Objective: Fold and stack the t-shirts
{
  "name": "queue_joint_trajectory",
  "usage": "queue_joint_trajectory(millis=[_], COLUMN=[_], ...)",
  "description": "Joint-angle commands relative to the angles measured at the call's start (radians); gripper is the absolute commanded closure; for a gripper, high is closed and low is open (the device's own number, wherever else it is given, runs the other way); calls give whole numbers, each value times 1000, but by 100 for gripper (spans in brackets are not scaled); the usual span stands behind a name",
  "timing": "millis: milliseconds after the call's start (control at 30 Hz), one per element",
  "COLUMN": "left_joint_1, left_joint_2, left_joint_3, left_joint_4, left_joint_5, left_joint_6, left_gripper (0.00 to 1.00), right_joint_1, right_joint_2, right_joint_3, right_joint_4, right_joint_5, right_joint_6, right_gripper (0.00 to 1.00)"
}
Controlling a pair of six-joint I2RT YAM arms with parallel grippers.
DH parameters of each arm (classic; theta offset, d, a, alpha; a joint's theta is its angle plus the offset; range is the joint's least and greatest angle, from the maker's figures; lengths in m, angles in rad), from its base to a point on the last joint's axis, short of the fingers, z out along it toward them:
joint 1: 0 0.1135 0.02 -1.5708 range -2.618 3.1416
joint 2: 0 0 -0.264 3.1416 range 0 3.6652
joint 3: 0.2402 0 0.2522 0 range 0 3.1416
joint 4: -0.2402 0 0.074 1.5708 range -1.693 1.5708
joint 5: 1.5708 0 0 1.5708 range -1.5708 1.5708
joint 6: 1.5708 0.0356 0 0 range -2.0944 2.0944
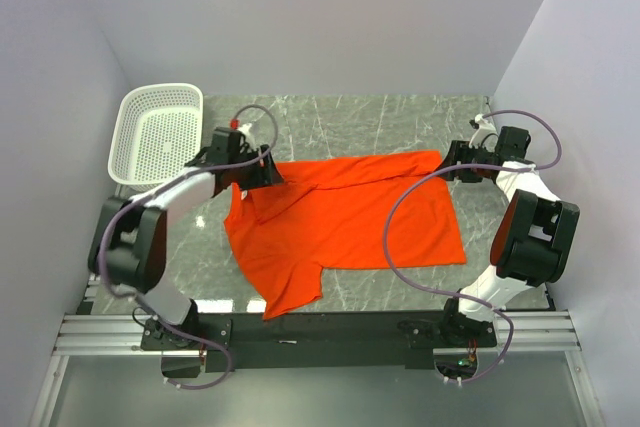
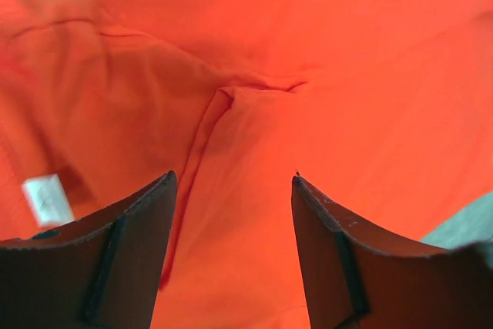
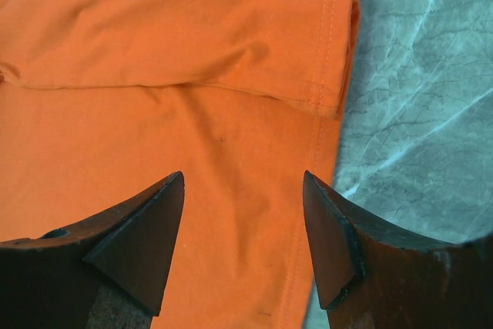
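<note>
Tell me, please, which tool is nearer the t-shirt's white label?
The left tool, at the t-shirt's collar end; the right tool is over the hem corner beside the table.

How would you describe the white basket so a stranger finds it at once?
Start at the grey marble-patterned table. At its far left corner sits the white perforated plastic basket. It is the only white, hollow container; the flat orange-red fabric t-shirt lies to its right.

Grey-green marbled table (image 1: 400, 122): on it we see one orange-red t-shirt (image 1: 350, 222), its far edge folded over, and a white perforated basket (image 1: 158, 134) at the far-left corner.
</note>
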Motion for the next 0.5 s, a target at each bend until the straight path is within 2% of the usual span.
queue_joint_trajectory(millis=[0, 167, 467], left_joint_1=[-44, -77, -109], left_joint_2=[86, 209, 280], left_joint_3=[135, 222, 268], left_joint_4=[-96, -179, -230], left_joint_5=[22, -5, -58], left_joint_6=[107, 159, 193], left_gripper=[35, 34, 33], right_joint_1=[4, 4, 4], right_joint_2=[-16, -10, 3], right_joint_3=[12, 13, 17], right_joint_4=[-3, -3, -4], right_joint_5=[-25, -34, -45], right_joint_6=[-6, -1, 4], right_gripper=[30, 30, 30])
